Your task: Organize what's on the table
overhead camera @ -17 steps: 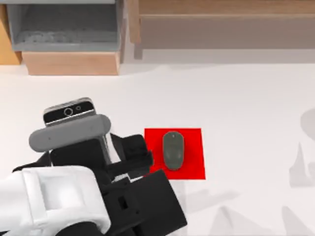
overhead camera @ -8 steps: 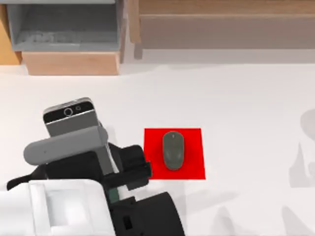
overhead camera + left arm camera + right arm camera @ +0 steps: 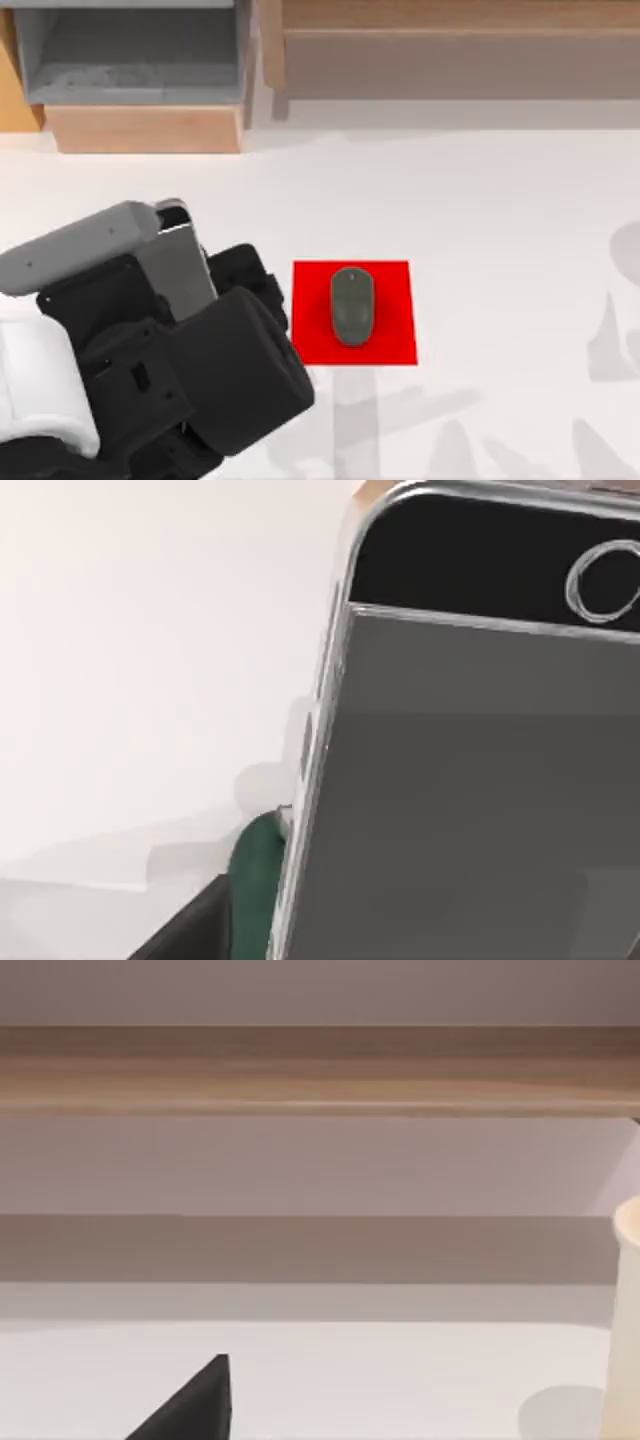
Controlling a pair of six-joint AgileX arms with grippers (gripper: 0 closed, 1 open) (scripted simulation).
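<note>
My left gripper (image 3: 185, 285), hold unclear, now covers the phone (image 3: 178, 262) near the surface's (image 3: 500, 200) left edge; right half open.

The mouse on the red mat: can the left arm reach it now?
Probably yes. The mouse lies uncovered on the red mat, just right of the left arm, nothing between them. But that arm is over the phone.

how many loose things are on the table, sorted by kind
phone: 1, at the table's left, under the left arm
computer mouse: 1, dark grey, on the mat
mat: 1, red, square
cream cylinder: 1, seen from the right wrist
green item: 1, partly hidden by the phone
total: 5
</note>
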